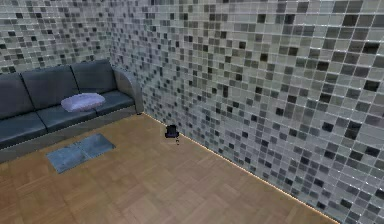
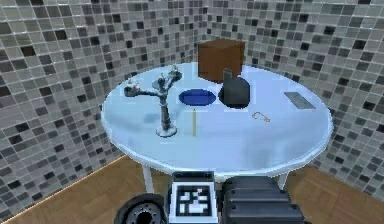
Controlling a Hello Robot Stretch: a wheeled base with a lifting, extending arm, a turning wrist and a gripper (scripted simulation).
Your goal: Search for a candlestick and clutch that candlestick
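The round table (image 2: 250, 140) bears a candlestick (image 2: 160, 100), box (image 2: 221, 58), blue dish (image 2: 197, 97) and dark jug (image 2: 234, 93).

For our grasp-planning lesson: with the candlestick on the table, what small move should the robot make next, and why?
Probably a short drive forward. The silver branched metal candlestick stands on the round pale blue table, left of the dark arm in the arm side view, so lining up first should let the arm reach straight out.

Soft, even, moderately bright light fills both views. The round table (image 2: 290, 140) in the arm side view's middle has a pale sheen on top and shade under its rim.
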